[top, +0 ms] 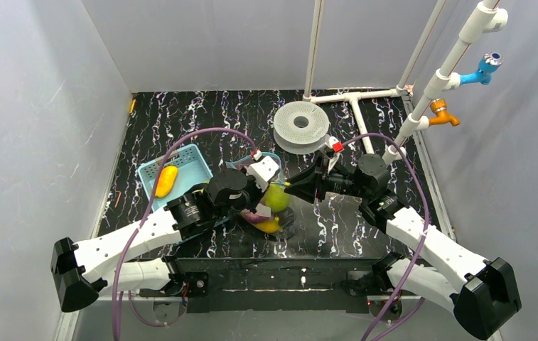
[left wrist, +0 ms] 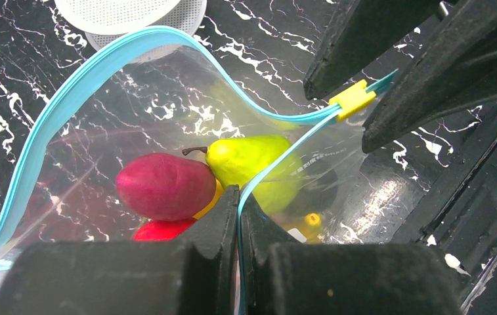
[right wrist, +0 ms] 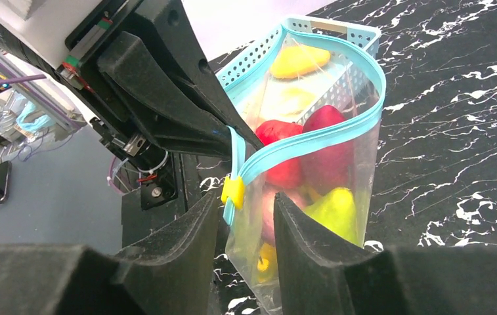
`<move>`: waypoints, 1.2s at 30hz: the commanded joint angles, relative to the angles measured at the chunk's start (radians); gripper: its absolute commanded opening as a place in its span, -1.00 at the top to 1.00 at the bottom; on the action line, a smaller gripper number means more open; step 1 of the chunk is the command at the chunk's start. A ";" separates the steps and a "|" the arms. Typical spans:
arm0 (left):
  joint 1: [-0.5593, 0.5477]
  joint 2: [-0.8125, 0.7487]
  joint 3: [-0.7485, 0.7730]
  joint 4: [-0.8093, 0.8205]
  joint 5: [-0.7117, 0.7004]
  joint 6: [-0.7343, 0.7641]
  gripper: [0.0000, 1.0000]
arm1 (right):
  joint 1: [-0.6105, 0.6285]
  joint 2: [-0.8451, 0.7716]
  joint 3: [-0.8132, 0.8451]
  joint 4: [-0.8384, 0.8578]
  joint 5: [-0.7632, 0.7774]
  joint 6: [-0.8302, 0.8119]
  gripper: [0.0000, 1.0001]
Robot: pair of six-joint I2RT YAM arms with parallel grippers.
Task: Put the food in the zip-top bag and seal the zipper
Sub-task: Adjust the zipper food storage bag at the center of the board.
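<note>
The zip-top bag (left wrist: 134, 118) stands mid-table with its mouth gaping, and its light-blue zipper (left wrist: 101, 62) curves round the opening. Food lies inside: a yellow-green pear (left wrist: 252, 161), a dark-red fruit (left wrist: 163, 186), a red piece (left wrist: 163, 230) and a yellow piece (left wrist: 311, 220). My left gripper (left wrist: 239, 193) is shut on the zipper strip. In the right wrist view my right gripper (right wrist: 245, 200) is partly open, its fingers flanking the bag's corner and the yellow slider (right wrist: 233, 190) without clearly pinching them. From above, the bag (top: 271, 206) sits between both grippers.
A blue lattice basket (top: 184, 167) holding an orange-yellow fruit (top: 166, 181) stands just left of the bag. A white round spool (top: 300, 126) sits at the back. White pipes (top: 354, 99) run along the back right.
</note>
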 commanded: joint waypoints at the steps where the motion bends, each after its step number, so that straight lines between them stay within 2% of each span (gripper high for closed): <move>1: -0.004 -0.031 0.013 0.027 -0.013 -0.005 1.00 | -0.005 0.000 -0.006 0.065 0.012 0.016 0.12; 4: -0.004 -0.032 0.015 0.024 -0.012 -0.007 1.00 | -0.004 0.019 -0.017 0.087 -0.012 0.048 0.15; 13: -0.004 -0.043 0.007 0.032 -0.015 -0.009 1.00 | -0.005 0.052 -0.012 0.091 -0.035 0.103 0.58; 15: -0.004 -0.043 0.004 0.036 -0.012 -0.007 1.00 | -0.005 0.056 0.000 0.078 -0.018 0.101 0.97; 18: -0.004 -0.041 0.010 0.026 0.050 0.006 1.00 | -0.005 0.048 0.007 0.052 0.023 0.094 0.97; 19: -0.004 -0.046 0.011 0.025 0.079 0.011 0.83 | -0.005 0.043 0.007 0.044 0.036 0.094 0.97; 20: -0.004 -0.050 0.010 0.024 0.103 0.012 0.45 | -0.005 0.041 0.010 0.032 0.038 0.092 0.97; 22: -0.004 -0.065 0.029 0.002 0.150 0.009 -0.08 | -0.005 0.043 0.022 0.004 0.025 0.081 0.97; 24: -0.004 -0.065 0.092 -0.061 0.251 0.022 -0.37 | -0.005 0.051 0.040 -0.024 -0.002 0.070 0.97; 27: 0.012 -0.026 0.234 -0.203 0.403 0.040 -0.54 | -0.004 0.054 0.069 -0.053 -0.019 0.064 0.97; 28: 0.056 -0.017 0.251 -0.194 0.513 0.032 -0.58 | -0.005 0.058 0.078 -0.061 -0.023 0.057 0.97; 29: 0.191 0.022 0.281 -0.172 0.733 -0.016 -0.61 | -0.005 0.055 0.092 -0.092 -0.014 0.039 0.97; 30: 0.239 0.048 0.278 -0.136 0.840 0.058 -0.63 | -0.005 0.039 0.089 -0.097 -0.003 0.040 0.97; 33: 0.245 0.090 0.299 -0.129 0.865 0.167 -0.59 | -0.005 0.002 0.078 -0.109 -0.016 0.035 0.97; 36: 0.243 0.148 0.288 -0.042 0.850 0.230 -0.53 | -0.005 -0.029 0.058 -0.115 -0.016 0.014 0.97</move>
